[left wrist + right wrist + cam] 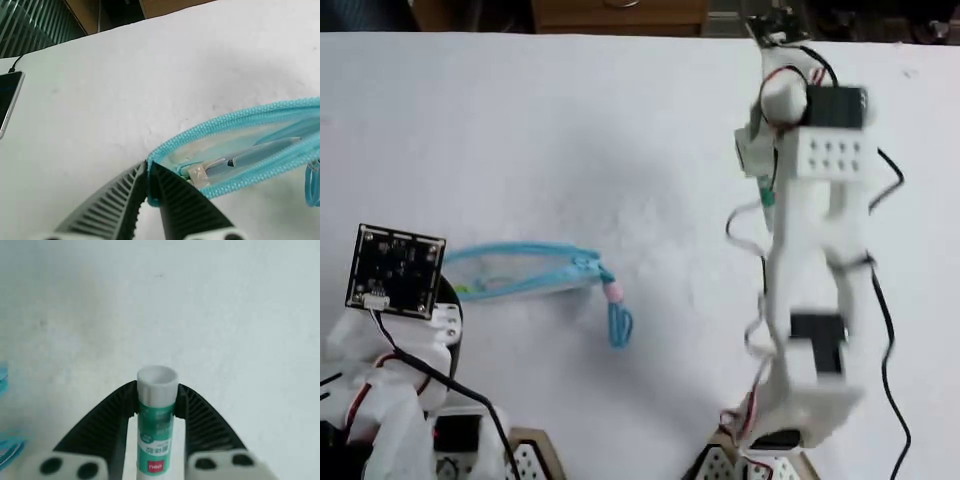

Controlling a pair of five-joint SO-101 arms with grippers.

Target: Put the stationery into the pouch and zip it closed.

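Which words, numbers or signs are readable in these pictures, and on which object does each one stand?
On the glue stick in the right gripper: white "neo" on a red patch of the green label.
On the pouch in the left gripper: no text visible.

Brightness: I get the white table evenly and strongly lit in all views.
Shadows: faint and soft-edged, beside the pouch.
Background: I see a dark strip beyond the table's far edge.
Highlights: the glue stick cap shows brightest.
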